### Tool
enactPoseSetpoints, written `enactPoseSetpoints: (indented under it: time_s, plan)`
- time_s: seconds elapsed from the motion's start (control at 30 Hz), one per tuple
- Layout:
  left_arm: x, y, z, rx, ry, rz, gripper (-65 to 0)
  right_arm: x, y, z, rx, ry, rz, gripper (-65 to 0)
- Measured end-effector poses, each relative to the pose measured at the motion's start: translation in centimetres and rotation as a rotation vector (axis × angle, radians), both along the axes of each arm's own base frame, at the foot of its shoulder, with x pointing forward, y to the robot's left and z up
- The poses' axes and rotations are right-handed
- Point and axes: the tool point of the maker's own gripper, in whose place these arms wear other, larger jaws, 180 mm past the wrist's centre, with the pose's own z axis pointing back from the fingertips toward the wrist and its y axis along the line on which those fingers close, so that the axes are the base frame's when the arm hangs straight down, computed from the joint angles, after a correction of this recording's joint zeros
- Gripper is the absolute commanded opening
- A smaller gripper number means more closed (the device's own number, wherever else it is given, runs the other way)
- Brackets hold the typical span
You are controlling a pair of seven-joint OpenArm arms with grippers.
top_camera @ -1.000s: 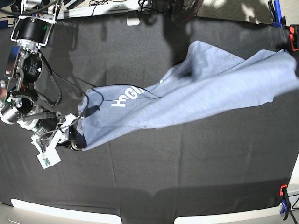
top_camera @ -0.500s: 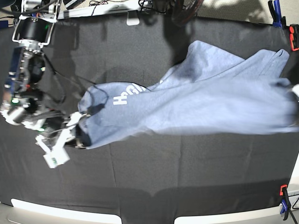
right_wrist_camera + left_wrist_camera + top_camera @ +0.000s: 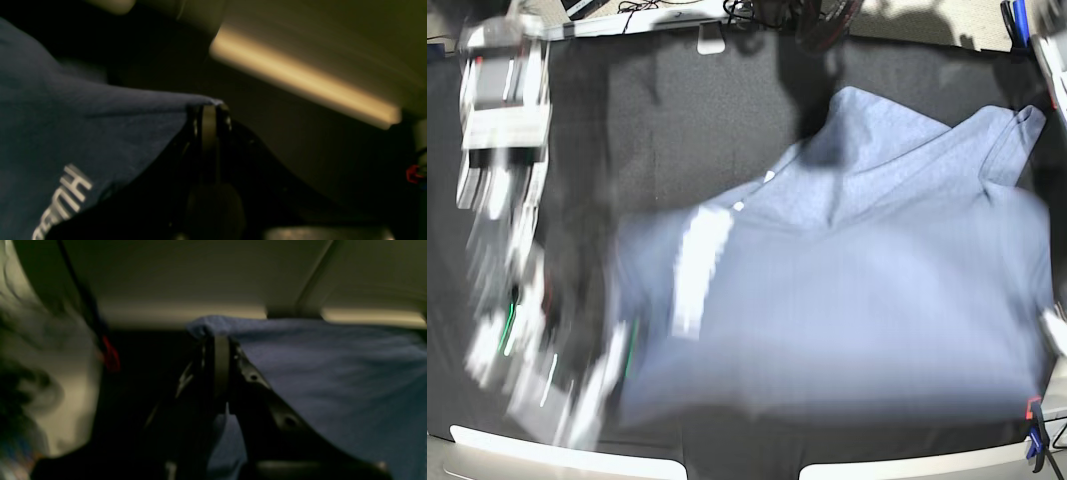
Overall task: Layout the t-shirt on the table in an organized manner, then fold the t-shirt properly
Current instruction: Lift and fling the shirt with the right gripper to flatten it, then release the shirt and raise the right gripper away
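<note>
The blue-grey t-shirt (image 3: pixel 847 300) hangs spread wide over the black table (image 3: pixel 727 120), its near edge held up by both arms. Its white lettering (image 3: pixel 695 265) is a blurred streak at the left. My right gripper (image 3: pixel 208 110) is shut on a corner of the t-shirt (image 3: pixel 66 116), beside the white letters (image 3: pixel 63 193). In the base view that arm (image 3: pixel 527 330) is heavily blurred at the left. My left gripper (image 3: pixel 217 340) is shut on the opposite edge of the t-shirt (image 3: pixel 333 373); in the base view it barely shows at the right edge (image 3: pixel 1054 335).
An orange and blue clamp (image 3: pixel 1035 432) stands at the near right corner, and another clamp (image 3: pixel 1015 20) at the far right corner. The white rim (image 3: pixel 567 455) runs along the near edge. Cables and gear lie beyond the far edge.
Both arms have swung fast toward the near edge, holding the shirt. The cloth went from a narrow stretched band to a wide sheet over the table's right and middle.
</note>
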Motion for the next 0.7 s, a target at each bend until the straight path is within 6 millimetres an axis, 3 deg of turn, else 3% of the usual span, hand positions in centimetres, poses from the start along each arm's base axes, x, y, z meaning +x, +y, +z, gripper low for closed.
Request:
enactPoseSetpoints:
  time_s: [0.1,0.17,0.23,0.27,0.37,0.57,0.7]
  plan:
    - [0.3,2.2,7.9,0.062,-0.126,0.03,-65.0,1.5,-1.2,7.3,0.022,-0.14,-0.032,-65.0]
    - [-0.3,3.8,12.1,0.08,-0.19,0.071,-65.0,1.9,-0.9,11.4,0.049,-0.22,-0.015,-65.0]
    - [-0.9,5.2,14.2,0.091,-0.215,0.11,-65.0,2.0,-0.7,13.0,0.048,-0.243,-0.014,-65.0]
    - [-1.1,5.8,14.1,0.1,-0.195,0.128,-65.0,2.0,-0.8,12.9,0.043,-0.235,-0.019,-65.0]
    - [-1.2,6.3,10.4,0.116,-0.092,0.141,-65.0,1.7,-0.5,9.2,0.048,-0.147,-0.022,-65.0]
    - [-2.5,5.0,-1.2,0.089,0.159,0.09,-65.0,-0.8,-0.2,-0.8,0.039,0.052,-0.026,-65.0]
    - [-4.5,5.5,-5.8,0.065,0.246,0.099,-65.0,-4.3,0.7,-3.8,0.011,0.078,0.001,-65.0]
